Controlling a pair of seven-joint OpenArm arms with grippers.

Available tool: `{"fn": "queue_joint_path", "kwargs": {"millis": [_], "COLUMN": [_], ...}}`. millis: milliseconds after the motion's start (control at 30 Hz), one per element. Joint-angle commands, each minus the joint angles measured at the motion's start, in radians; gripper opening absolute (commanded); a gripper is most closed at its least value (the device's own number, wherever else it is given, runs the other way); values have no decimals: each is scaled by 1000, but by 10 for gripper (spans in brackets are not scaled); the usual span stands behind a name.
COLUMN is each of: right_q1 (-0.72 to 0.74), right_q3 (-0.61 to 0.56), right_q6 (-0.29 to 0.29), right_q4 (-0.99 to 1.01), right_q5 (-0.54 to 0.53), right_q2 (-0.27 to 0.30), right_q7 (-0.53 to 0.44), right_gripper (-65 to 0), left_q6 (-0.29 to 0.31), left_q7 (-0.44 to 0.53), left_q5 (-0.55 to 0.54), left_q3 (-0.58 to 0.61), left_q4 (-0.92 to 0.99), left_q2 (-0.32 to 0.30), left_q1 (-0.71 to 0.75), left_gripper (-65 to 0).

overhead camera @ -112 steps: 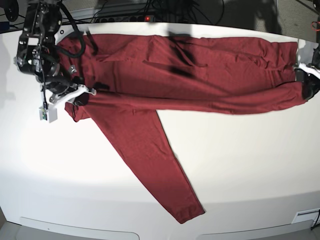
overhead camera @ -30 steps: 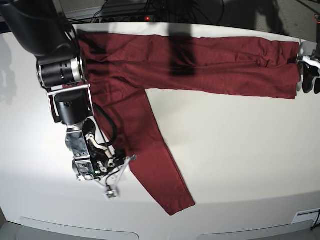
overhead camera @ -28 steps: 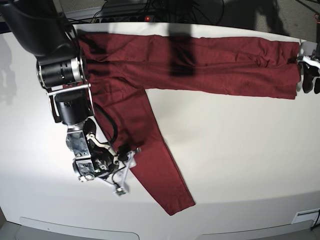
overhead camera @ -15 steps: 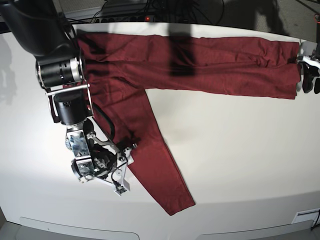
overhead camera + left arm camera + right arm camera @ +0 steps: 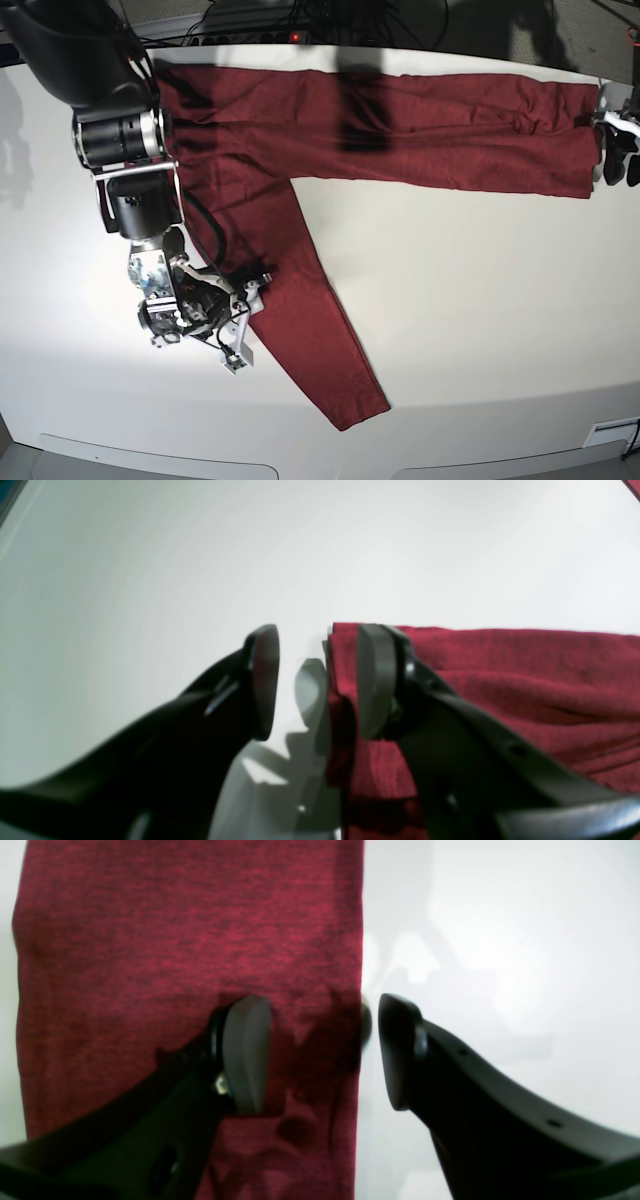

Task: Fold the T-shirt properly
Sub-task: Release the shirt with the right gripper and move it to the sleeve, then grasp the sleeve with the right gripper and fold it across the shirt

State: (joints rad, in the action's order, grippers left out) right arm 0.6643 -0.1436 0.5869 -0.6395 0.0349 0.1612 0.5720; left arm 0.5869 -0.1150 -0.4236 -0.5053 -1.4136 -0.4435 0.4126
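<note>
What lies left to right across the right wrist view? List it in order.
T-shirt sleeve → one gripper finger over the fabric → sleeve edge → other finger over bare white table.

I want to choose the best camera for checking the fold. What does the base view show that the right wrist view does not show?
Only the base view shows the whole T-shirt spread across the table, its sleeve running diagonally toward the front edge, and the left gripper at the shirt's far end. Only the right wrist view shows the right gripper open, straddling the sleeve's edge. Both show the maroon sleeve and the right gripper at it.
</note>
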Motion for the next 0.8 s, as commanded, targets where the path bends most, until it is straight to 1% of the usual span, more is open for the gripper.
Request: {"fn": "queue_joint_path", "kwargs": {"millis": [0,67,100,133,200,367,500,567,700,733,767], "right_q1": [31,30,30,30,31,30,30,31,32,32,32], "right_q3": [6,11,12,12,12,13,13,13,13,13,13], "right_q6": [0,0,0,0,0,0,0,-1,0,7,27], "right_q4": [1,14,18,20,20,20,20,20,17,12,5], "right_q5": [19,18,18,16,14,14,14,14,14,14,13], "right_q2": [5,5,4,4,5,5,5,5,4,2,1], "right_q7": [-8,-7,-7,-7,-5,-5,-4,-10,-56,-56,-56], "right_gripper": [-306,-308,-316,-339,-398,-522,-650,-650,-650,-650,-650], "left_q6": [5,5,5,5,5,5,5,5,5,5,5], "left_q7": [25,25,25,25,25,25,25,25,25,25,25], "left_q5": [-16,-15,-15,-15,-15,-15,-15,-15,-15,-15,-15], "left_q3": [-11,-11,-11,-11,-11,-11,-11,-11,-11,-11,-11], "left_q4": [-16,-16,-16,-16,-16,-16,-16,-16,-16,-16,-16], "left_q2": [-19,-19,-19,-19,-20,-20,-20,-20,-20,-20,-20], "left_q1": [0,0,0,0,0,0,0,0,0,1,0], "left_gripper": [-400,-401,-401,-401,-401,-401,-401,-401,-401,-401,-401]}}
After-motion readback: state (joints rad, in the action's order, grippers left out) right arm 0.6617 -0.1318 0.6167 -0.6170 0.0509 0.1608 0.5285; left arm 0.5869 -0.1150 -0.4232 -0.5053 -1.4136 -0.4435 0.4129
